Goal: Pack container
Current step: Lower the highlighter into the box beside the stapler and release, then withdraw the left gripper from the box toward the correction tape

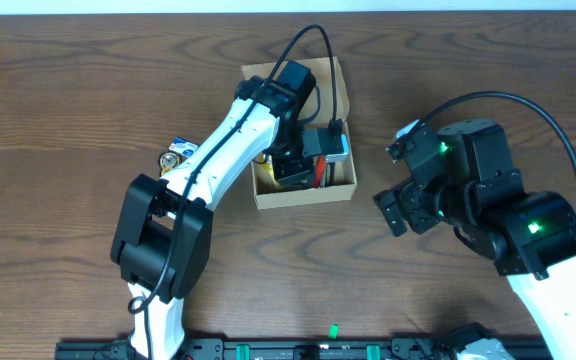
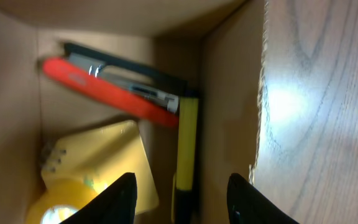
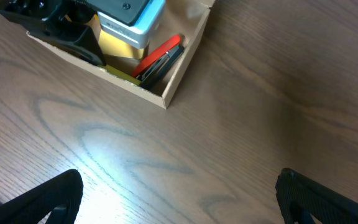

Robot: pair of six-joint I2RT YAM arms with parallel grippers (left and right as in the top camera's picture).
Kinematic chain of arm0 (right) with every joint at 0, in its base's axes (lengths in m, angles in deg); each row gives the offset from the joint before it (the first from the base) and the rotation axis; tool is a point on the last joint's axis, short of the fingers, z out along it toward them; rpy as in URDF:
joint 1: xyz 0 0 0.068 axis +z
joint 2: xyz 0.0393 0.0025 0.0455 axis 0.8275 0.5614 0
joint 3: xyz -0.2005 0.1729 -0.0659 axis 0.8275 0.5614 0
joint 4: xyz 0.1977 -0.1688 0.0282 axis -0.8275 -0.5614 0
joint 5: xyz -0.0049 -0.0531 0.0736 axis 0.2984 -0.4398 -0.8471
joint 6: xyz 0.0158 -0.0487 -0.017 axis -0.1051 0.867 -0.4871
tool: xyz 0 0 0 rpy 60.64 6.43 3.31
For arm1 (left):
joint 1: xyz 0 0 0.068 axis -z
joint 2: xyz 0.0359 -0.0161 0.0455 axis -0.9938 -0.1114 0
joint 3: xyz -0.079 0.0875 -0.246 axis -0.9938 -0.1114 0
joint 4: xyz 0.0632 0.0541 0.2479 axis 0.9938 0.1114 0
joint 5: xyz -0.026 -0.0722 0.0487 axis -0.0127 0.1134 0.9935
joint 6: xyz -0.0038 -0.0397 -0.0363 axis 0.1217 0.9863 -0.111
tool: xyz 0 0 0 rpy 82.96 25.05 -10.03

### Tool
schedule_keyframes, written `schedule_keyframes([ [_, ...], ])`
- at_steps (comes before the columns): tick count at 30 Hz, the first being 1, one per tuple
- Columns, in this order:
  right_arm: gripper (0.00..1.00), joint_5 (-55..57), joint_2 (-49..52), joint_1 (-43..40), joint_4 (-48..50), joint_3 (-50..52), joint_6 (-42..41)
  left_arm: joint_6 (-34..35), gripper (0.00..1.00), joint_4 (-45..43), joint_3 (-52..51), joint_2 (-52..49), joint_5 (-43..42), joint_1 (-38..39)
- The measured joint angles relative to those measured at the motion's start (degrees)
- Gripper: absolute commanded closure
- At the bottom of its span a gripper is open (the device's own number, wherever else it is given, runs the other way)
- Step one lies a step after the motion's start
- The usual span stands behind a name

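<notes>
Two arms: the left one is bent over and reaching down into the box, while the right one is parked well off to the side.
Container place: the small rectangular tan-brown cardboard container [image 1: 303, 194] sits open-topped near the middle of the dark wood-grain table [image 1: 68, 80], with its long side running left to right.
Contents: a red-and-black elongated tool [image 2: 114, 87] lies aslant against the right wall. A slim yellow stick [image 2: 188, 137] lies along the near wall. A pale yellow notepad [image 2: 107, 155] lies flat on the floor, and a roll of yellowish tape [image 2: 58, 208] rests at its far left corner.
Why so placed: the long pieces seem tucked against the walls to leave the floor free for flatter things. That is a judgement only.
Left gripper [image 2: 182, 199]: it is inside the box, pointing down, with jaws parted. Nothing is pinched between them, and the yellow stick lies under the gap, clear of both fingers.
Left arm pose: the elbow is raised and the forearm slopes from the near left up over the box rim, with the wrist tipped steeply down.
Right gripper [image 3: 179, 190]: it is spread wide and empty, hanging above bare table just right of the box.
Right arm pose: it is folded back on itself, probably to keep out of the left arm's way.
Outside the box: a small blue-and-white packet [image 1: 180, 149] lies on the table left of the container, partly hidden by the left arm, so packing looks unfinished.
</notes>
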Motion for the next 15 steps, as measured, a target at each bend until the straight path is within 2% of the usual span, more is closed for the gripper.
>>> schedule_keyframes([
  [7,0.01,0.0,0.0,0.0,0.0,0.0,0.0,4.9,0.52,0.1,6.8,2.1,2.1,-1.4],
  [15,0.01,0.0,0.0,0.0,0.0,0.0,0.0,12.3,0.47,-0.4,10.0,13.6,9.9,-8.2],
])
